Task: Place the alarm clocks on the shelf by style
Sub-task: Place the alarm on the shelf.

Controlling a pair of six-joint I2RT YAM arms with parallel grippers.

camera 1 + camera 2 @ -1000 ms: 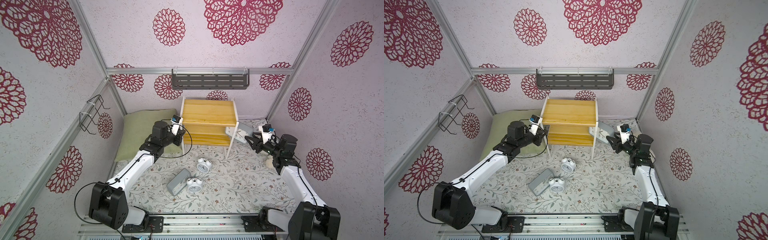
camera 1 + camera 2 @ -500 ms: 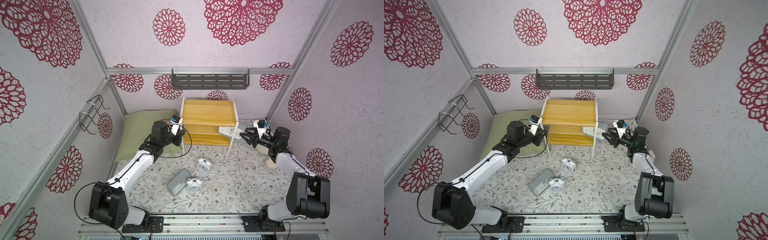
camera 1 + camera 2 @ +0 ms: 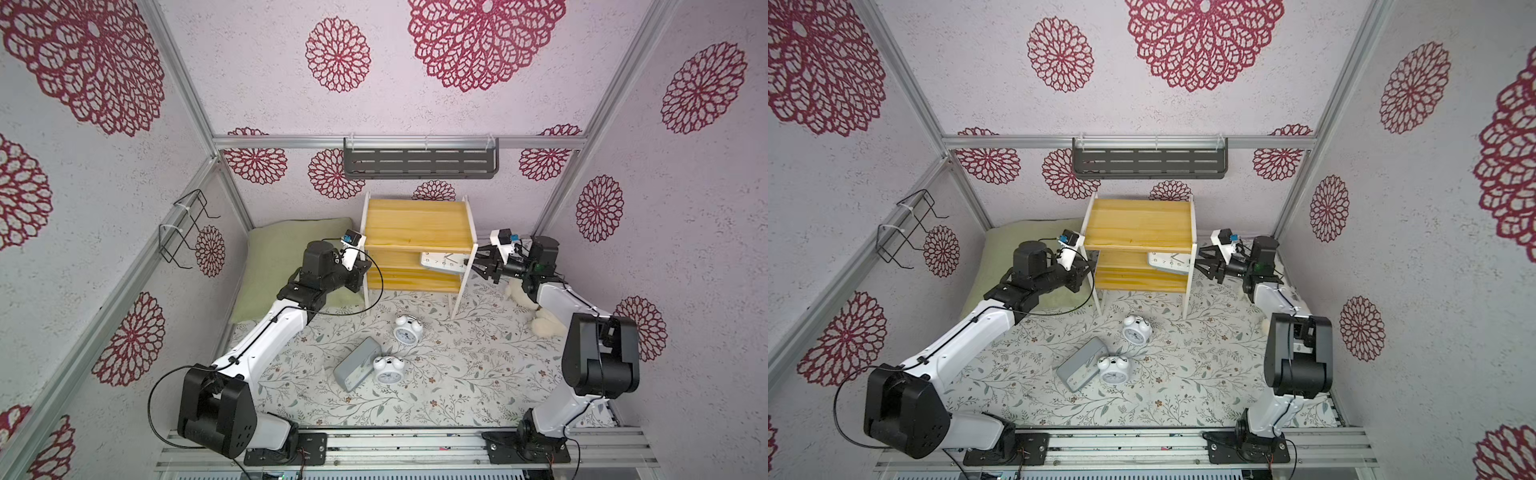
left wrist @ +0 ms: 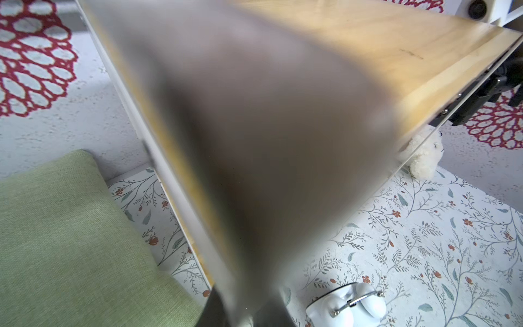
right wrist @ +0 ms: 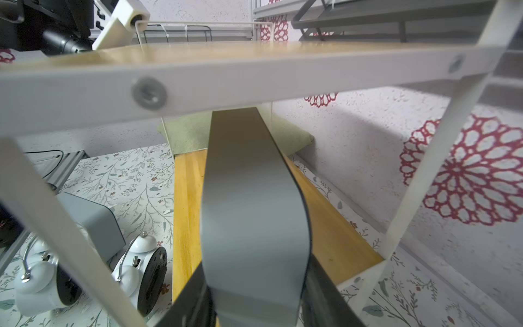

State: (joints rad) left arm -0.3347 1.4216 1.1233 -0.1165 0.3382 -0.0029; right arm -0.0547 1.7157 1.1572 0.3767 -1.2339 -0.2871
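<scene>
Right now the shelf [image 3: 417,224] stands on the flowered mat [image 3: 457,374], with a green pillow [image 3: 282,266] lying at its left side. The left gripper [image 3: 362,272] is at the shelf's left side frame. Its jaws are narrow and closed around that white frame, which fills the left wrist view as a blur. At the shelf's right end the right gripper [image 3: 473,264] reaches through the side frame, jaws partway apart and clamped on one end of a grey rectangular clock [image 3: 442,262]. That clock hangs tilted between the shelf's two boards, its white face toward the front; whether it touches the lower board I cannot tell. In front of the shelf the second rectangular clock [image 3: 356,369] lies tilted on the mat. A round clock [image 3: 388,370] touches it, and the other round clock [image 3: 408,329] stands apart, nearer the shelf.
</scene>
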